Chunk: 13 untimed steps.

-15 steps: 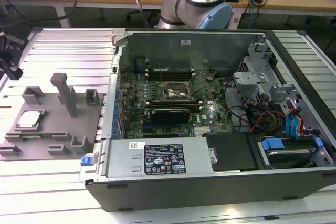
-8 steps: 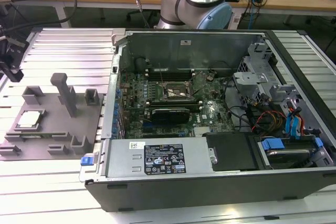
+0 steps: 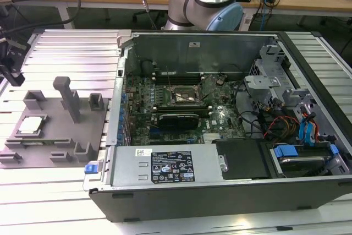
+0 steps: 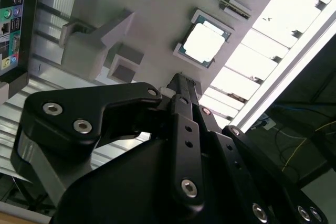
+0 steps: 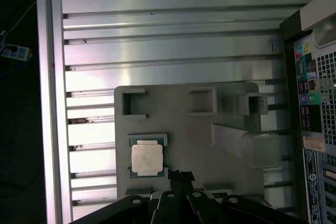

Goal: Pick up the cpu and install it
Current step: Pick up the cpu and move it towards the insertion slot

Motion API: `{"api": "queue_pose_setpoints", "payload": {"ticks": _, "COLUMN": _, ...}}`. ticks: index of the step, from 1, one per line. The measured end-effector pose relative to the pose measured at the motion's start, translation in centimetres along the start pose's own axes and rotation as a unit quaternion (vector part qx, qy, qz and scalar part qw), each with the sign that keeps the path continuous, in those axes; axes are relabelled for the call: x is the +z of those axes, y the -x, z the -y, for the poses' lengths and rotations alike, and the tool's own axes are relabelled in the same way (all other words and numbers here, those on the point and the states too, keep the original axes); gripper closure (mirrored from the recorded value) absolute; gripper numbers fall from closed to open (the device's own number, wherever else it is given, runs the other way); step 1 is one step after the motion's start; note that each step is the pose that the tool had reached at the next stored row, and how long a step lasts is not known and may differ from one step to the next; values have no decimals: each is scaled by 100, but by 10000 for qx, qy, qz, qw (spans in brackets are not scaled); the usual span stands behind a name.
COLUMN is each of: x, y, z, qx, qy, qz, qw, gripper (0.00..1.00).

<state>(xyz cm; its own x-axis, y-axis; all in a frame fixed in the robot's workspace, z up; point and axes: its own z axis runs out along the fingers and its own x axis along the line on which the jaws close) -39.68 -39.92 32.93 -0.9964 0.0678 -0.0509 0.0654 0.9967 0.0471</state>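
Silver-topped flat square cpu (image 5: 146, 158) sat nested in grey plastic fixture (image 5: 199, 153) for locating; black gripper (image 5: 179, 173) hovered beside it, jaws together, empty.

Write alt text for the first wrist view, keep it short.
The cpu sits in a recess of a grey fixture plate on a ribbed metal table. The black gripper, shut and empty, hovers close beside the cpu. A computer case's rear panel stands next to the plate.
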Motion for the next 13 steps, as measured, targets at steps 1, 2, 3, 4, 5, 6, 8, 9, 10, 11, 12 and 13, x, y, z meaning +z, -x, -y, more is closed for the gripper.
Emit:
{"api": "queue_pose_setpoints", "payload": {"ticks": 1, "x": 9, "y": -3, "z": 1, "qx": -1, "qy": -1, "qz": 8, "qw": 10000, "gripper": 89}}
{"api": "queue_pose_setpoints", "payload": {"ticks": 2, "x": 19, "y": -4, "z": 2, "qx": -1, "qy": 0, "qz": 8, "qw": 10000, "gripper": 89}}
{"api": "queue_pose_setpoints", "payload": {"ticks": 3, "x": 27, "y": -5, "z": 2, "qx": -1, "qy": 0, "qz": 9, "qw": 10000, "gripper": 89}}
{"api": "queue_pose_setpoints", "payload": {"ticks": 4, "x": 36, "y": -7, "z": 3, "qx": -1, "qy": 0, "qz": 8, "qw": 10000, "gripper": 89}}
{"api": "queue_pose_setpoints", "payload": {"ticks": 5, "x": 44, "y": -9, "z": 3, "qx": -1, "qy": 0, "qz": 8, "qw": 10000, "gripper": 89}}
{"api": "queue_pose_setpoints", "payload": {"ticks": 6, "x": 52, "y": -10, "z": 3, "qx": -1, "qy": 0, "qz": 8, "qw": 10000, "gripper": 89}}
{"api": "queue_pose_setpoints", "payload": {"ticks": 8, "x": 78, "y": -17, "z": 5, "qx": -1, "qy": -1, "qz": 8, "qw": 10000, "gripper": 89}}
{"api": "queue_pose_setpoints", "payload": {"ticks": 9, "x": 88, "y": -21, "z": 6, "qx": -1, "qy": 0, "qz": 8, "qw": 10000, "gripper": 89}}
{"api": "queue_pose_setpoints", "payload": {"ticks": 10, "x": 105, "y": -25, "z": 7, "qx": -1, "qy": 0, "qz": 8, "qw": 10000, "gripper": 89}}
{"api": "queue_pose_setpoints", "payload": {"ticks": 11, "x": 116, "y": -29, "z": 7, "qx": -1, "qy": 0, "qz": 8, "qw": 10000, "gripper": 89}}
{"api": "queue_pose_setpoints", "payload": {"ticks": 12, "x": 134, "y": -38, "z": 8, "qx": 0, "qy": -1, "qz": 8, "qw": 10000, "gripper": 89}}
{"api": "queue_pose_setpoints", "payload": {"ticks": 13, "x": 151, "y": -50, "z": 10, "qx": 0, "qy": -1, "qz": 7, "qw": 10000, "gripper": 89}}
